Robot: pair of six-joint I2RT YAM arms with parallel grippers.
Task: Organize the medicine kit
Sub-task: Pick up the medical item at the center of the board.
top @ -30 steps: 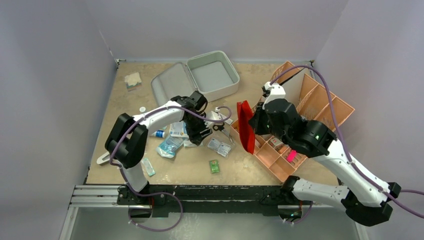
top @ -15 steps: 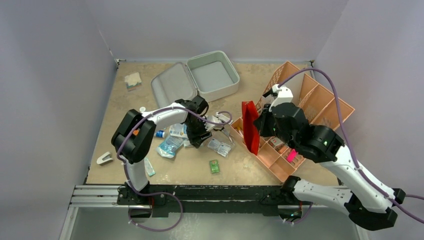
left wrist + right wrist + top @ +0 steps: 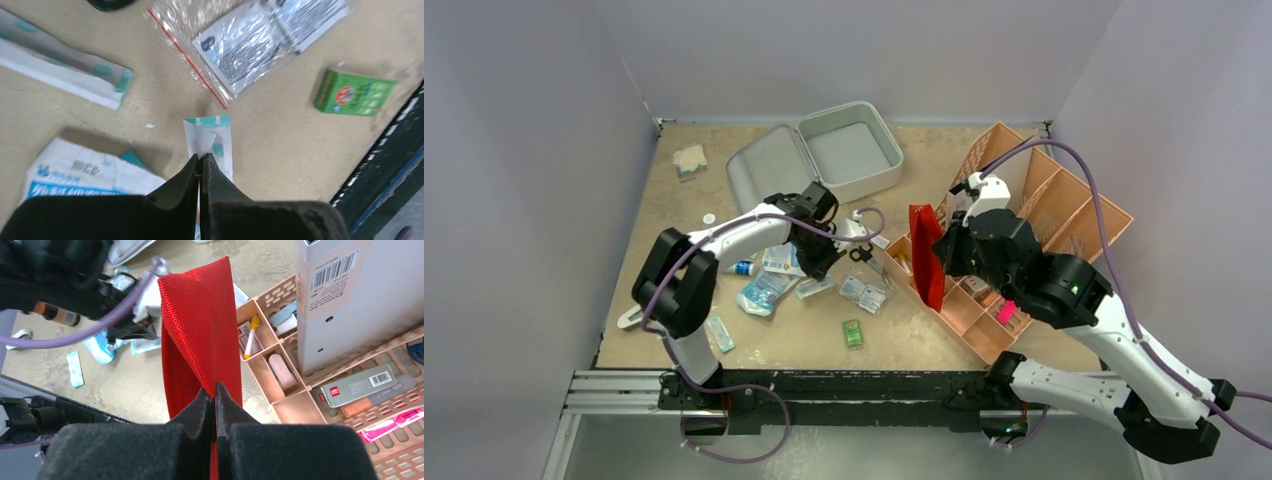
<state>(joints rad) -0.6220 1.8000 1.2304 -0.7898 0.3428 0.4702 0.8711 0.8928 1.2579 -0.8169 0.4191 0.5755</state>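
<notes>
The medicine kit [image 3: 849, 150] lies open at the back of the table, its grey lid [image 3: 769, 168] flat to the left and nothing inside that I can see. My left gripper [image 3: 201, 159] is shut on the end of a small white and teal sachet [image 3: 214, 142], among the loose packets in the middle of the table [image 3: 816, 268]. My right gripper [image 3: 214, 387] is shut on a red fabric pouch [image 3: 200, 320]. It holds the pouch upright over the table beside the orange tray [image 3: 924, 255].
An orange compartmented tray [image 3: 1064, 215] with small items fills the right side. Loose on the table are a green box [image 3: 355, 92], a clear zip bag of leaflets [image 3: 250, 42], a blue-white pouch [image 3: 764, 292], a teal strip [image 3: 720, 333] and a white clip [image 3: 632, 318].
My left gripper has closed on the white and teal sachet. The right arm shifted a little to the right with the red pouch, then held still.
</notes>
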